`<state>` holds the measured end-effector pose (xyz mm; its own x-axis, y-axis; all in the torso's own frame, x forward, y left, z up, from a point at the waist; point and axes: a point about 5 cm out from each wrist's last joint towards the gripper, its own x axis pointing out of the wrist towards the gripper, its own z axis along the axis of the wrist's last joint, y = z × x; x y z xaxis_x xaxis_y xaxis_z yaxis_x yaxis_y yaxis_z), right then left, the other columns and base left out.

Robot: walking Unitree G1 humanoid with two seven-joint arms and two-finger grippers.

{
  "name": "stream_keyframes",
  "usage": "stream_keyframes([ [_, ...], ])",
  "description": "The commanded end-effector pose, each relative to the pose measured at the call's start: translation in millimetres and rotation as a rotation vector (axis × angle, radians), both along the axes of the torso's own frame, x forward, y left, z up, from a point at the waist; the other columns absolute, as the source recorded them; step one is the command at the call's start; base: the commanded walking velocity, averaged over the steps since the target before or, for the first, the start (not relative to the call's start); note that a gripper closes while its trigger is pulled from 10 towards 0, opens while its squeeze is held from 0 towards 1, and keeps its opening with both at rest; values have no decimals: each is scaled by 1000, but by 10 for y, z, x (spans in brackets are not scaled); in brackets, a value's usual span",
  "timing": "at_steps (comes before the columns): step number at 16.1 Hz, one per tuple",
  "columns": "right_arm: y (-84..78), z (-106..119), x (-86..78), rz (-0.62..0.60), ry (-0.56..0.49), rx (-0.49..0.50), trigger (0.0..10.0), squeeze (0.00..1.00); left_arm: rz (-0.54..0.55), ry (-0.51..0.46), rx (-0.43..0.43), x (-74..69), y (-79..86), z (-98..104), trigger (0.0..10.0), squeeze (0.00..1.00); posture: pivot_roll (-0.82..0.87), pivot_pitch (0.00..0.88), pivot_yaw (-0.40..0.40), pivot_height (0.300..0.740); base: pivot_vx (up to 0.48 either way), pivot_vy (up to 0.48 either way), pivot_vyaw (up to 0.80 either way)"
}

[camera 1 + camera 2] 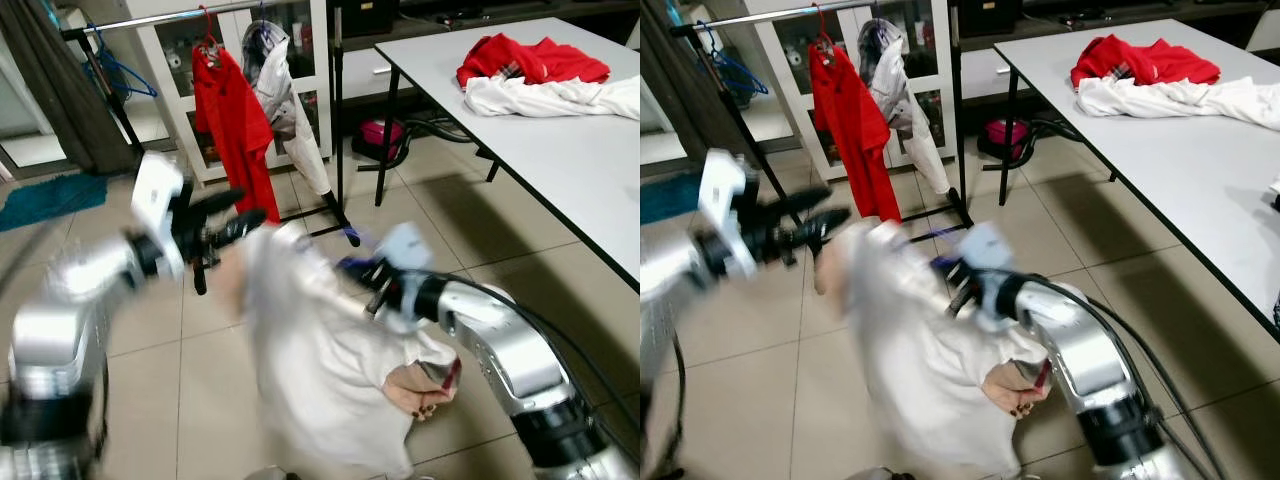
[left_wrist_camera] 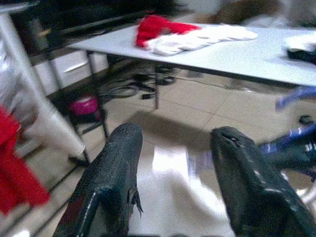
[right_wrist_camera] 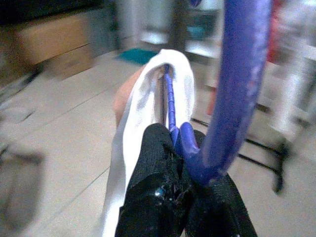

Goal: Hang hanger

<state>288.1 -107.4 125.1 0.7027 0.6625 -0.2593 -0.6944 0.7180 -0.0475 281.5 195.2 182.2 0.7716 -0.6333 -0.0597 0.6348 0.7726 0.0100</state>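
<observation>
One hanger (image 3: 232,89), hook up, shirt (image 1: 320,360) hanging

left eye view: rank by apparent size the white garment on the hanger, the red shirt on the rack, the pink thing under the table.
1. white garment, though it is nearest the camera, which inflates it
2. red shirt, farther back on the rack
3. pink thing, clearly smallest
</observation>
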Motion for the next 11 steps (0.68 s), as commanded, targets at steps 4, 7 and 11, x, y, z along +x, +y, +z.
stream_keyframes([
  [4, -310, -151, -27, -391, 50, 77, 10000, 0, 269, 28, 70, -331, -78, -374, 10000, 0, -59, 0, 82, 740, 0, 0, 0],
  [7, -404, -225, -101, -595, 86, 91, 10000, 0, 447, 53, 41, -386, -124, -561, 10000, 0, -84, 0, 95, 740, 101, 0, 0],
  [11, -374, -164, -112, -574, 59, 200, 10000, 0, 421, 15, 71, -289, -318, -536, 10000, 0, -87, 0, 109, 740, 363, 0, 0],
])
